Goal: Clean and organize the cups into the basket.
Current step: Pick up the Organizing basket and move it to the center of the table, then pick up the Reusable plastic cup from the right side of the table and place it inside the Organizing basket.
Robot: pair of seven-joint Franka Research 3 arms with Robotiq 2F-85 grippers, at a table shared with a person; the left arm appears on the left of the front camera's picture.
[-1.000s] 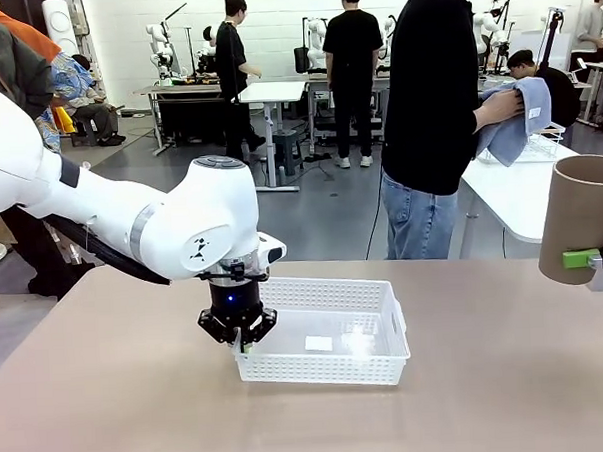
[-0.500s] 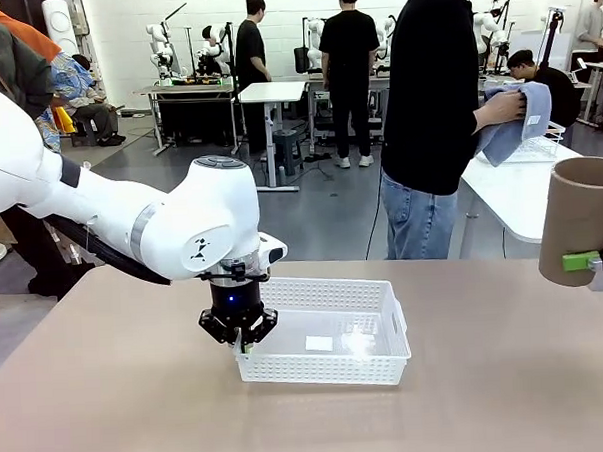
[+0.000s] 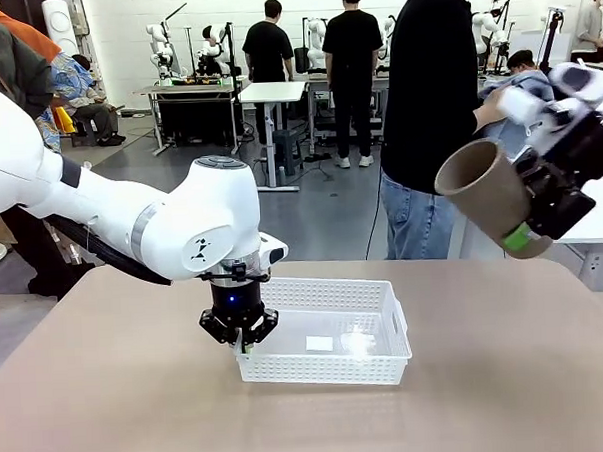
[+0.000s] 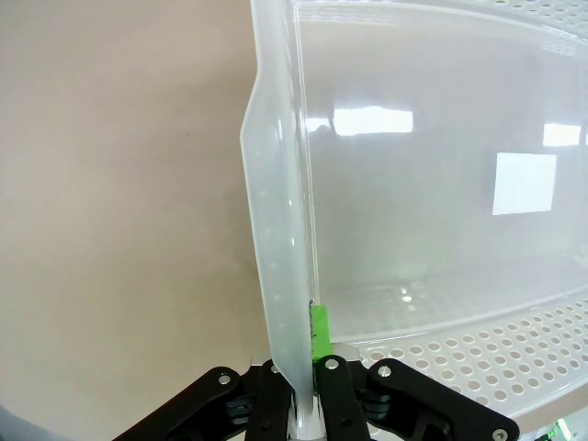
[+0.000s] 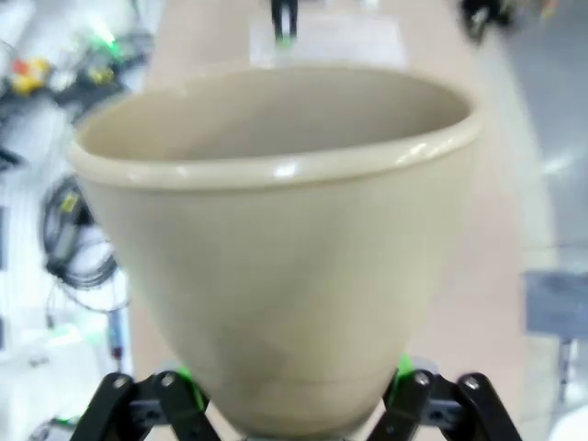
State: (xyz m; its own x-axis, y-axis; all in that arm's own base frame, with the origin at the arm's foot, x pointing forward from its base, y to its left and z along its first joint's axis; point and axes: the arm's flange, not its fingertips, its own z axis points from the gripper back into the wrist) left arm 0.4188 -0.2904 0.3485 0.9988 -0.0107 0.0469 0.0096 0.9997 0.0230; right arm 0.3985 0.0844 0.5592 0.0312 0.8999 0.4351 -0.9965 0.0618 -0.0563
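Front view, cup: a tan-brown matte cup (image 3: pixel 483 190), tapered and without a handle, is held in the air at the right, above the far right edge of the table (image 3: pixel 109 395). It is tilted, with its open mouth facing up and to the left.
Front view, right gripper: the right gripper (image 3: pixel 527 236) clamps the cup near its base, a green pad against the wall.
Front view, basket: the shallow white lattice basket (image 3: pixel 323 367) stands at mid-table with nothing in it.
Front view, left gripper: the left gripper (image 3: pixel 238 335) points straight down over the basket's near-left corner.
Front view, change: a second ago the cup stood upright at the picture's right edge. Now it is higher, tipped, and nearer the middle. The basket and left arm have not moved.
Left wrist view, grip: the left gripper (image 4: pixel 299 397) has its fingers narrow, pinching the basket's wall (image 4: pixel 276 230). One green pad (image 4: pixel 318 331) sits inside the rim, a detail too small to make out from the front.
Left wrist view, floor: a white sticker (image 4: pixel 524 184) lies on the basket's floor.
Right wrist view, cup: the cup (image 5: pixel 276 239) is seen with its mouth pointing away and its inside plain.
Right wrist view, grip: the right gripper (image 5: pixel 290 402) holds it at the narrow end with green pads on both sides.
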